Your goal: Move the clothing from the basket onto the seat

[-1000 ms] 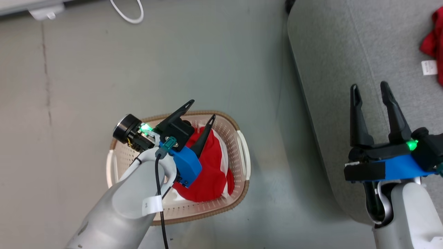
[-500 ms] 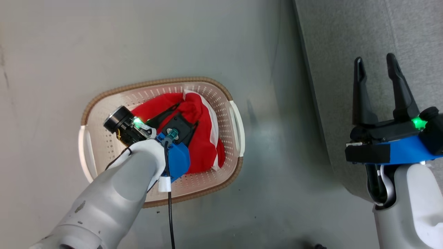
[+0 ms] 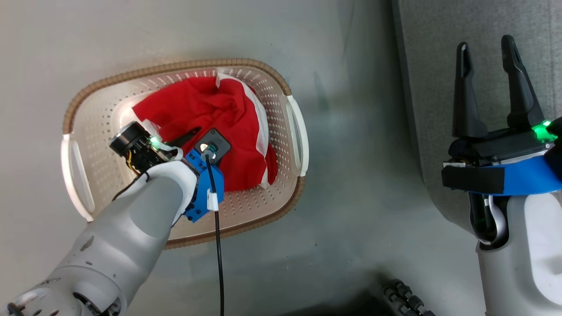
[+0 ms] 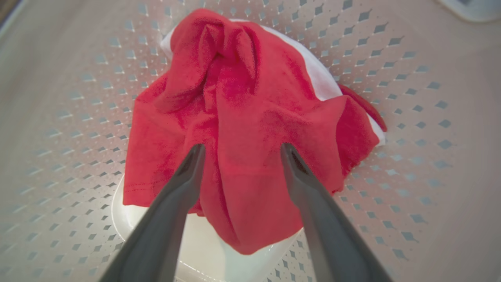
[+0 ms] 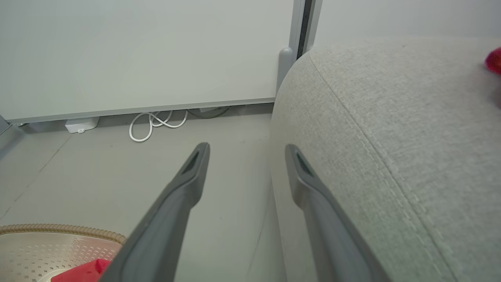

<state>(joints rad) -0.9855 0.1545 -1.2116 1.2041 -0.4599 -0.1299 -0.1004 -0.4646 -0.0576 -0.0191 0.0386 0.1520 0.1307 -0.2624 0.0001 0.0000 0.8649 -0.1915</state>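
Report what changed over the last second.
The left gripper came down into the oval cream perforated plastic basket; its open fingers now straddle the bright red garment, not yet gripping. The head camera shifted. The garment stayed in the basket, and the right gripper stayed open near the grey fabric sofa cushion.
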